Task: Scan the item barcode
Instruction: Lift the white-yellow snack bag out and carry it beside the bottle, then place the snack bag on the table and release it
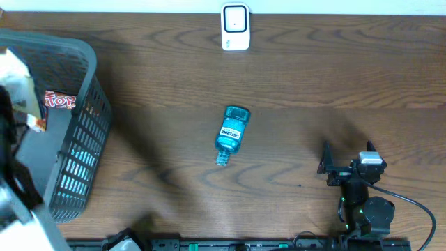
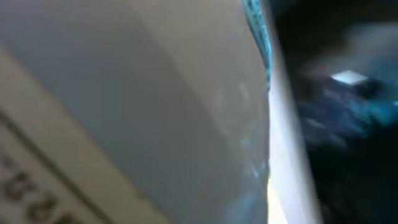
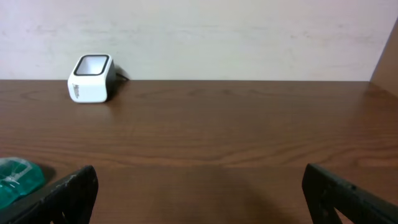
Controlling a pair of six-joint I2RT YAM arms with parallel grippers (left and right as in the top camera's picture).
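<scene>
Brown wooden table (image 1: 293,77) fills the frame. Grey basket (image 1: 83,139) occupies the left edge; the left gripper there is closed, its view filled by a blurred pale package (image 2: 124,93). Right gripper (image 1: 347,153), lower right, stands open. Blue mouthwash bottle (image 1: 231,132) lies centre; white scanner (image 1: 235,28) top centre.

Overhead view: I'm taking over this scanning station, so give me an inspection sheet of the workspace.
Surface: brown wooden table.
Job's things: blue mouthwash bottle lying on its side mid-table; white scanner at the far edge.
Clutter: grey basket at left, holding packages.
Grippers: right gripper open, empty; left gripper shut, fingers unseen, a pale package fills its camera.
Cables: black cable beside the right arm.
Surroundings: pale wall behind the table.
</scene>
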